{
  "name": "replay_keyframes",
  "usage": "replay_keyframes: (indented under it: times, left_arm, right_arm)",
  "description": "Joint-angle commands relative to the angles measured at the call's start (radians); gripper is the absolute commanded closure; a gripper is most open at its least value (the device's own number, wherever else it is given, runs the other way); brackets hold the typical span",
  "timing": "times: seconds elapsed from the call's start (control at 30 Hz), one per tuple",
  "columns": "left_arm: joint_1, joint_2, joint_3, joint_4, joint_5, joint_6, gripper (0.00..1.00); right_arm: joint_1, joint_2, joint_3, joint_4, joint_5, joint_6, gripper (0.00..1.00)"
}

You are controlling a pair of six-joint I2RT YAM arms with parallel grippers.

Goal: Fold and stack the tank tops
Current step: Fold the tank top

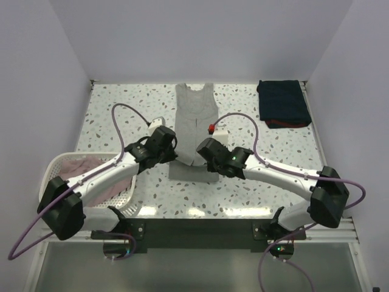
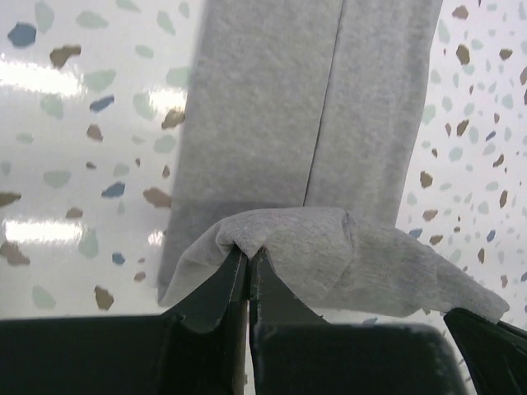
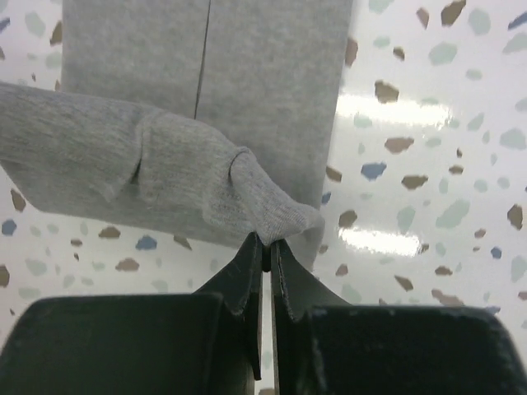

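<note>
Resting in basket (image 1: 124,199): pinkish tops (image 1: 78,165)

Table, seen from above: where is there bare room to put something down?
Bare speckled surface lies between the grey top and the navy top, and in the far-left corner beyond the basket. The centre is crowded: left gripper and right gripper pinch its hem.

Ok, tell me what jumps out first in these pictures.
A long plain grey cloth tank top lies in the middle, its near hem pinched up by the left end effector and the right end effector. A folded navy cloth top sits far right; a white slotted plastic basket stands near left.
</note>
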Motion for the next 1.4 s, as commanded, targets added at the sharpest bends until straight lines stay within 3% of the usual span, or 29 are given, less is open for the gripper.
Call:
replay_keyframes:
  times: [0.0,0.27,0.73,0.8,0.83,0.87,0.97,1.1,1.17,1.37]
  left_arm:
    - [0.061,0.087,0.102,0.14,0.024,0.093,1.0]
    - [0.17,0.324,0.286,0.24,0.096,0.159,1.0]
    - [0.335,0.667,0.485,0.446,0.271,0.214,0.98]
    - [0.344,0.713,0.528,0.438,0.288,0.217,0.79]
    - [0.347,0.722,0.537,0.442,0.288,0.22,0.58]
    - [0.351,0.722,0.542,0.461,0.32,0.234,0.51]
    - [0.361,0.692,0.553,0.461,0.32,0.251,0.37]
    - [0.375,0.63,0.545,0.433,0.297,0.24,0.36]
    - [0.375,0.6,0.536,0.359,0.234,0.214,0.41]
    - [0.362,0.454,0.339,0.211,0.148,0.112,0.51]
  right_arm:
    - [-0.057,0.063,0.102,0.096,0.038,-0.106,1.0]
    - [-0.26,0.244,0.289,0.171,-0.047,-0.218,1.0]
    - [-0.429,0.562,0.539,0.262,-0.195,-0.258,1.0]
    - [-0.447,0.618,0.593,0.241,-0.195,-0.258,0.88]
    - [-0.452,0.628,0.605,0.221,-0.195,-0.255,0.82]
    - [-0.458,0.634,0.61,0.221,-0.195,-0.252,0.67]
    - [-0.476,0.62,0.606,0.222,-0.181,-0.242,0.53]
    - [-0.478,0.582,0.592,0.188,-0.152,-0.232,0.51]
    - [-0.476,0.542,0.563,0.196,-0.147,-0.222,0.51]
    - [-0.435,0.397,0.36,0.184,-0.203,-0.178,0.52]
